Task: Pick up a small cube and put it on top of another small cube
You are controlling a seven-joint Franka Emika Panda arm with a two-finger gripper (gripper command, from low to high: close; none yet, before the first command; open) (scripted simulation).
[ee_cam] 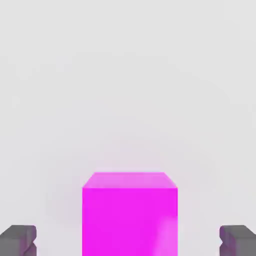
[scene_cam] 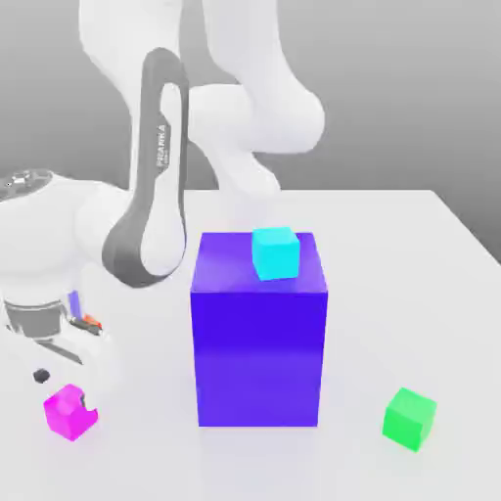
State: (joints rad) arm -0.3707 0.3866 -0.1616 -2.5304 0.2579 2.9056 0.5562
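While the claw (ee_cam: pixel 128 241) stood released, its fingertips spread wide with one on either side of the magenta cube (scene_cam: pixel 70 413), I judged the job to be at the edge of its first grasp. In the exterior view, that cube sat on the pale table (scene_cam: pixel 382 284) at the lower left of the frame, just under the hand. The hand view showed bare table between the cube and each fingertip, so neither touched it and nothing was gripped.

By my reckoning, the reach was nearly complete: the hand was lined up well, with the cube about midway between the fingertips. Closing on it, lifting it, carrying it across and setting it down were all left to do. I guessed a little more lowering might be wanted first, though I couldn't tell how deep the fingertips sat.

Which cube was meant to go underneath, I couldn't say for certain. The green cube (scene_cam: pixel 409 419) lay on the table at the lower right of the frame, well apart from the hand. The cyan cube (scene_cam: pixel 276 253) rested on top of the big blue block (scene_cam: pixel 257 357) near the middle. Neither had the magenta one on it, so no part of the stacking was done.
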